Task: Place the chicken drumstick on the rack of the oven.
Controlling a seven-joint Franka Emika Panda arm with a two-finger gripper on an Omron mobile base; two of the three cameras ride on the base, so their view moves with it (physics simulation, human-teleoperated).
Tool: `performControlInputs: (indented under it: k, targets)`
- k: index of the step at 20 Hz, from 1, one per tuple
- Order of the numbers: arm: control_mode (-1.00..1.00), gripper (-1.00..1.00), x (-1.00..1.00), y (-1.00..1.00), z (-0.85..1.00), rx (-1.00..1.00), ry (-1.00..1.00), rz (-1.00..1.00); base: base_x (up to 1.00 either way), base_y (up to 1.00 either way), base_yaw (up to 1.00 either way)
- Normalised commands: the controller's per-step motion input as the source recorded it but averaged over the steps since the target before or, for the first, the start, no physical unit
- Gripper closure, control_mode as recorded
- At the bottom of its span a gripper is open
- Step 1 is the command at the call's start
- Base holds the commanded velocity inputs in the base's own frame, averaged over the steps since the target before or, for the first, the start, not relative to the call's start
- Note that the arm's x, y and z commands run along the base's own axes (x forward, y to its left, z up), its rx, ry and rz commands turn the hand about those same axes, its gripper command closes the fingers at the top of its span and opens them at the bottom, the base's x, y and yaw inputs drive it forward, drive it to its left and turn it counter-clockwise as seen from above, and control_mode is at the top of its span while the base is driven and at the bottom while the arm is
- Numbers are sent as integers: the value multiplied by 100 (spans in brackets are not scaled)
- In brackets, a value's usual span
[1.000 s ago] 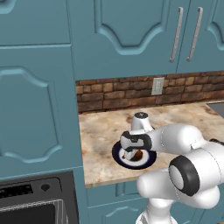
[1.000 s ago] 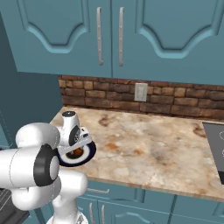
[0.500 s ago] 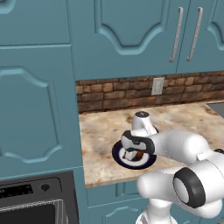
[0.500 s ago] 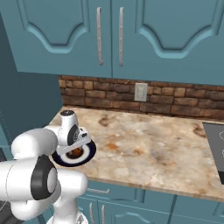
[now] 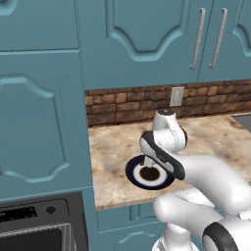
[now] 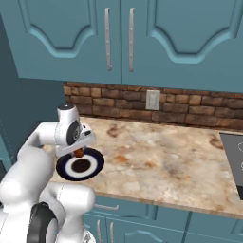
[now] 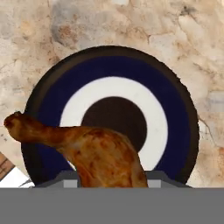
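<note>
Chicken drumstick held in our fingers above the plate, lifted clear in our right base view, plate on the worktop, oven lower left of it

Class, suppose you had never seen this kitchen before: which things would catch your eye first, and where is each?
The chicken drumstick stands out, golden-brown and close to the hand camera, held in the gripper above the plate. The plate, with its dark-blue rim, sits near the front edge of the marbled counter. At the lower left of the left base view, the oven shows its black panel below the teal cabinets.
</note>
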Motion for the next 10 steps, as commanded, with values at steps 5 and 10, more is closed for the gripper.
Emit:
performControlInputs:
  k: [5,10]
  targets:
    - [-100,100,-82,4,49,0,-18,22,0,0,0]
    - [-100,100,-79,6,30,0,-4,16,0,0,0]
